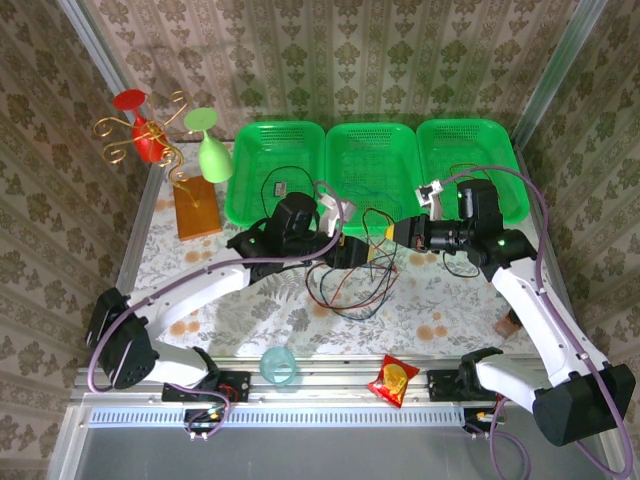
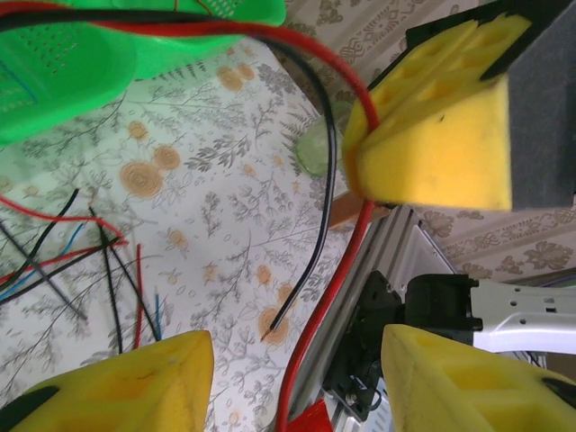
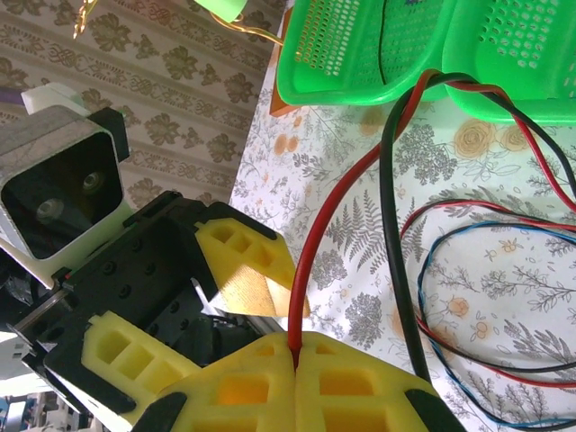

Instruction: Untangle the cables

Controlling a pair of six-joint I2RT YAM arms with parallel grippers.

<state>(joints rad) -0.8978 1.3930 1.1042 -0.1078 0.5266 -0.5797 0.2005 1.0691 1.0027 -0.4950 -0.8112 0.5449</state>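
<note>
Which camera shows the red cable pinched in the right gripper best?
The right wrist view: the red cable rises straight out from between the right gripper's shut yellow fingers. The left wrist view shows it curving through the pinch too. From the top camera it is too thin to follow.

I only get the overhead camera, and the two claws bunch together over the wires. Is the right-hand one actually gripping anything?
Observer: Yes. In the right wrist view the right claw is shut on the red cable, which sticks out where its yellow fingers meet.
Operator: And the left claw?
Observer: The left wrist view has the left claw open; the red cable crosses the gap, pinched by nothing there.
Operator: Any loose ends?
Observer: A black cable hangs beside the red one, its end free over the table.
</note>
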